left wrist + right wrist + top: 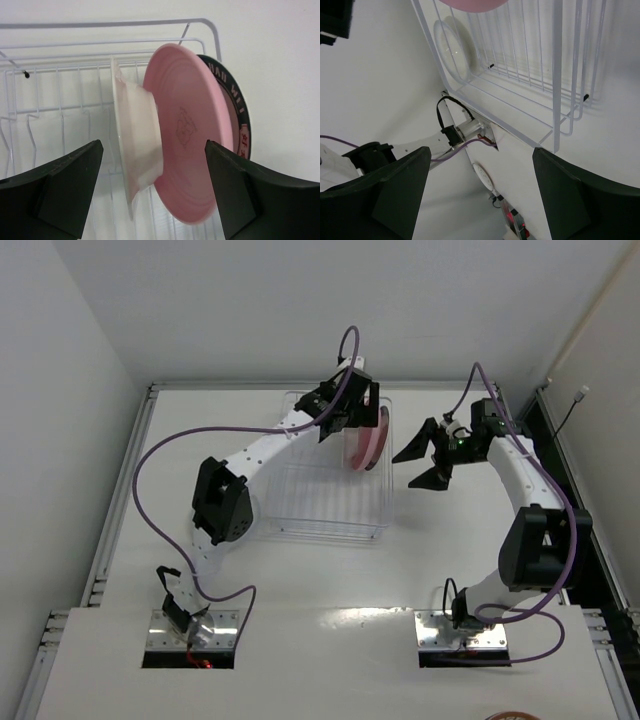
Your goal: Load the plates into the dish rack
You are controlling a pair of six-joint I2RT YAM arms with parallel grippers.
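The white wire dish rack (300, 515) sits mid-table. The pink plate (368, 443) stands on edge at its far right end. In the left wrist view the pink plate (195, 135) leans against the dark-rimmed white plate (242, 116), and a clear glass plate (131, 137) stands edge-on just left of them among the rack wires (60, 110). My left gripper (346, 430) (154, 150) is open and empty, its jaws either side of the plates without touching. My right gripper (418, 466) (480, 155) is open and empty, just right of the rack (520, 65).
The right wrist view shows a round clear glass plate (451, 47) against the rack's far side. A round reddish-rimmed object (515, 716) shows at the bottom edge of the top view. Walls close in the table at the back and both sides.
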